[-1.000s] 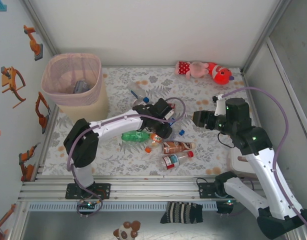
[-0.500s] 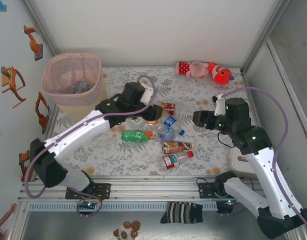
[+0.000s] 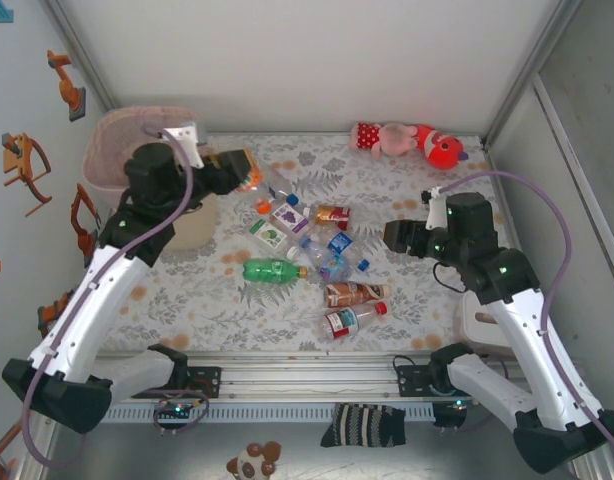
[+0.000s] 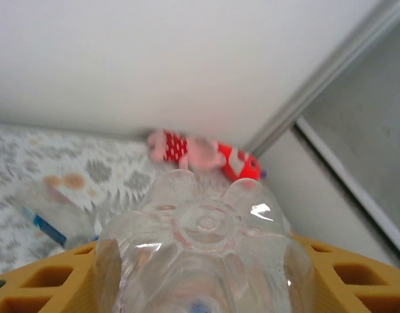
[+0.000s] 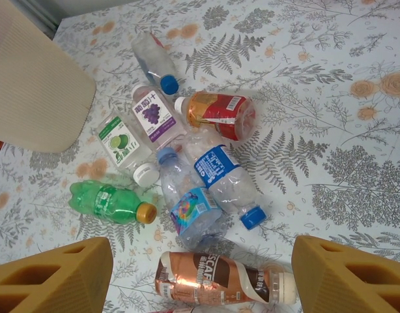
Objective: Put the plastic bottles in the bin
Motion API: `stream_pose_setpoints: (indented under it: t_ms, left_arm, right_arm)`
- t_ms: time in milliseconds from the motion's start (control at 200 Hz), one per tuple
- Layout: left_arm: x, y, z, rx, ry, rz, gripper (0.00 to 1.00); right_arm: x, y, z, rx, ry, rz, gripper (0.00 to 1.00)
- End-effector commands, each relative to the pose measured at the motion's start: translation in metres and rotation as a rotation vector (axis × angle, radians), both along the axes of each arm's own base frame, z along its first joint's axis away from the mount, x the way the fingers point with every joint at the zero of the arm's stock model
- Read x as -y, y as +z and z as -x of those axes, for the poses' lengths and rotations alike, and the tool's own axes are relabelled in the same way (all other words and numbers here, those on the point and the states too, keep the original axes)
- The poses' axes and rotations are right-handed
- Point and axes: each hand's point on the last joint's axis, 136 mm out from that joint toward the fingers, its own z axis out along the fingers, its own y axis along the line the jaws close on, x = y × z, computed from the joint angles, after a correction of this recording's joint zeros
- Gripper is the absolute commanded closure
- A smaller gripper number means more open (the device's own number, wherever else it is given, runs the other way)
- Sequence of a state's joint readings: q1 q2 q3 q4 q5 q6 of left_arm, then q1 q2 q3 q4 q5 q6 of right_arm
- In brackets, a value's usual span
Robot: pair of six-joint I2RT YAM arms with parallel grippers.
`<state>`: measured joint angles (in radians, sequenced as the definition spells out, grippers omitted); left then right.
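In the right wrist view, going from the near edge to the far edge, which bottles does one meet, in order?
brown bottle → green bottle → red-labelled bottle → clear bottle with a blue cap

Brown bottle, 6 o'clock of the cluster: white capitals "ESCAF", ends cut off.
Purple-label bottle, 11 o'clock: Chinese characters, apparently 葡萄汁, above a grape picture.
Blue label and lime label: print too small to read.
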<state>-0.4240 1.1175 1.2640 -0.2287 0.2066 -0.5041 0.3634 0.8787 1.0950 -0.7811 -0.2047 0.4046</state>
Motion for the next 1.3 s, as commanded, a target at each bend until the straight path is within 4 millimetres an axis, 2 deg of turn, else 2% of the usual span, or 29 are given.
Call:
stream_pose_setpoints:
  t_ms: [0, 155, 295, 436, 611, 716, 846, 1001, 1297]
  left_arm:
    - [-0.029, 0.061, -0.001, 0.140, 0.063, 0.120, 0.47]
    - [-0.087, 0.096, -0.017, 0.218, 0.231, 0.227, 0.49]
    - [-0.151, 0.104, -0.037, 0.234, 0.413, 0.375, 0.50]
    - [-0.206, 0.095, -0.066, 0.211, 0.513, 0.562, 0.51]
    - [-0.262, 0.062, -0.096, 0.169, 0.661, 0.684, 0.55]
    - [-0.275, 0.044, -0.112, 0.125, 0.696, 0.686, 0.55]
    - [-0.277, 0.019, -0.132, 0.060, 0.699, 0.682, 0.57]
    - [-0.270, -0.016, -0.151, -0.020, 0.698, 0.675, 0.58]
    - [-0.241, -0.063, -0.182, -0.130, 0.698, 0.617, 0.58]
  right_arm:
    - [-0.003, 0.015, -0.002, 0.031, 0.007, -0.019, 0.28]
    - [-0.002, 0.018, -0.001, 0.034, 0.007, -0.013, 0.28]
    - [-0.001, 0.022, 0.002, 0.039, 0.006, -0.016, 0.28]
    - [0.004, 0.024, 0.009, 0.041, -0.005, -0.017, 0.28]
    - [0.009, 0.024, 0.015, 0.048, -0.015, -0.008, 0.28]
    - [0.010, 0.022, 0.015, 0.044, -0.022, 0.001, 0.28]
    - [0.010, 0.019, 0.013, 0.036, -0.028, -0.002, 0.28]
    - [0.007, 0.016, 0.009, 0.033, -0.028, -0.011, 0.28]
    - [0.006, 0.018, 0.006, 0.033, -0.028, -0.016, 0.28]
